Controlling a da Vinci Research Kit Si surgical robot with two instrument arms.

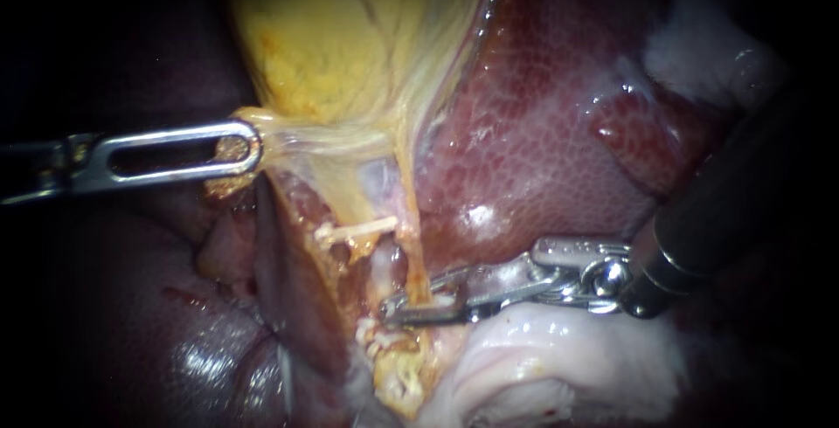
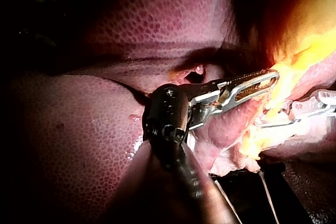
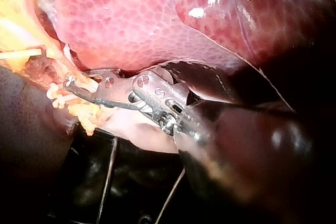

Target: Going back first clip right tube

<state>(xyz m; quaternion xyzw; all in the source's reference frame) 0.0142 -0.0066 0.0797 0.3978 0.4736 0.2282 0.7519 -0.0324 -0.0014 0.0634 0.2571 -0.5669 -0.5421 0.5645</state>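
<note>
Right tube [image 1: 412,253], seemingly a thin, soft, slippery, tear-prone strand best grasped gently crosswise, descends from the gallbladder [image 1: 350,35] along the edge of the liver [image 1: 542,131], between the closed jaws of the right instrument [image 1: 424,304]; the left instrument [image 1: 249,144] pinches the gallbladder.

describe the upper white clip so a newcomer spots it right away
From the yellow gallbladder, follow the pale strands down. The clip is the white bar lying crosswise there, above the right instrument's tip; the other white clips sit below that tip.
</note>
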